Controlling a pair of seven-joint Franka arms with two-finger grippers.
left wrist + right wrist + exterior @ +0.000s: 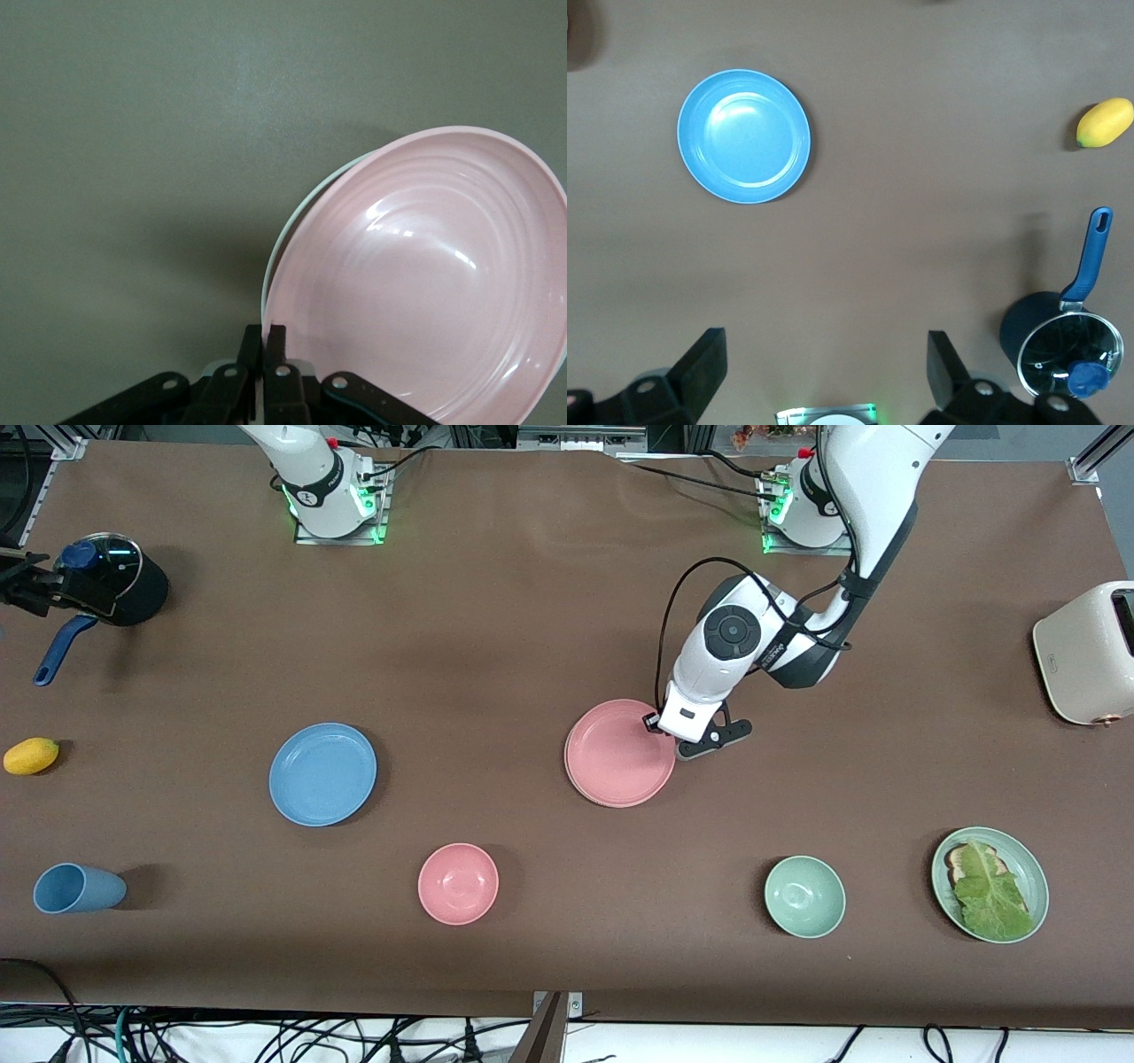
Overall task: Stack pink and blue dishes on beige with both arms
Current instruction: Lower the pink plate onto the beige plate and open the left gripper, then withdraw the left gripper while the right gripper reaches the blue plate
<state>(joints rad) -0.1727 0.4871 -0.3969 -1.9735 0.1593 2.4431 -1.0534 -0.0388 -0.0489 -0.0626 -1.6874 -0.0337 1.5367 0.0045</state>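
Left gripper (671, 735) pinched on rim of round matte pink plate (619, 753), mid-table; a pale plate edge (306, 202) shows beneath it. Round matte blue plate (322, 773) lies toward the right arm's end. Right gripper (824, 372) spread, waiting high.

Pink plate (620, 753), blue plate (322, 773), brown table (532, 602), yellow lemon (31, 755), black tool (266, 376).

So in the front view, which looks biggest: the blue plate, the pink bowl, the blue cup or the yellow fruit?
Largest to smallest:
1. blue plate
2. pink bowl
3. blue cup, lying on its side; close to the bowl, so these two are unsure
4. yellow fruit
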